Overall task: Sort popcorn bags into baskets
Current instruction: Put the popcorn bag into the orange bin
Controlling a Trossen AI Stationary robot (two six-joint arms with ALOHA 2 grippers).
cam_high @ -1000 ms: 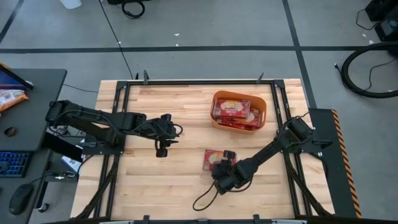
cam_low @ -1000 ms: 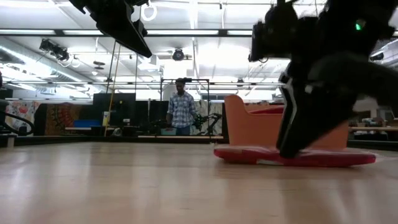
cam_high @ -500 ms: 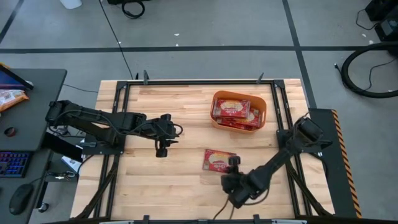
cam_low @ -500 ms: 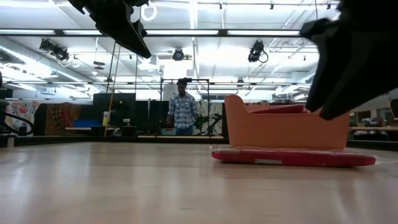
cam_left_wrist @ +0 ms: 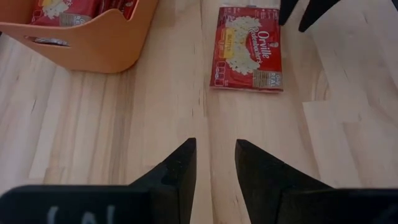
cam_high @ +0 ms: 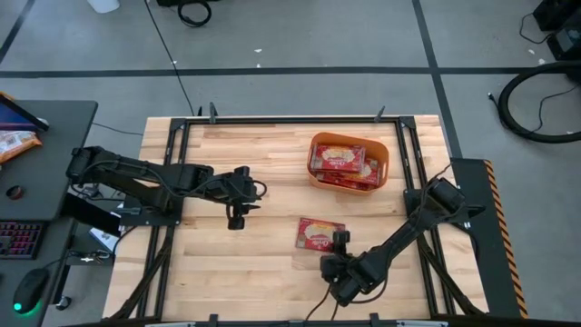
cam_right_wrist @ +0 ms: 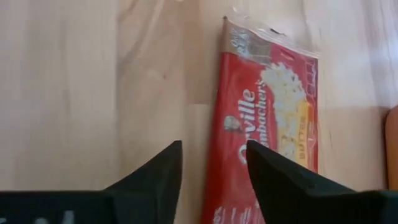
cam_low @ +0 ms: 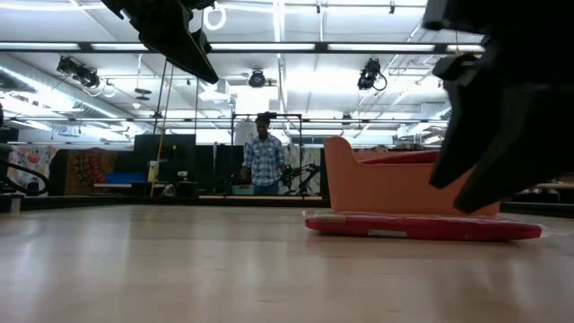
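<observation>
Pale butcher-block wood forms the table [cam_high: 236, 263], ringed by a black metal frame, with grey floor around it and a bright workshop beyond, where a person in a checked shirt [cam_low: 263, 160] stands far off. Toward the far right of the table sits the orange plastic tub with low rounded walls [cam_high: 386, 163], holding several flat red popcorn packets [cam_high: 340, 159] stacked inside. One more flat red popcorn packet with a cream-yellow oval and white script [cam_high: 320, 233] lies loose on the wood nearer the front, well apart from the tub and lying flat in the low view. The right gripper [cam_high: 338, 243] hangs just at this packet's near right corner, its two dark fingers [cam_right_wrist: 158, 171] parted with bare wood and the packet's edge showing between them, holding nothing and not touching the packet as far as can be seen. The left gripper [cam_high: 237, 216] waits over the left middle of the table, its fingers [cam_left_wrist: 180, 171] slightly apart and empty, pointed toward the loose packet and the tub.
</observation>
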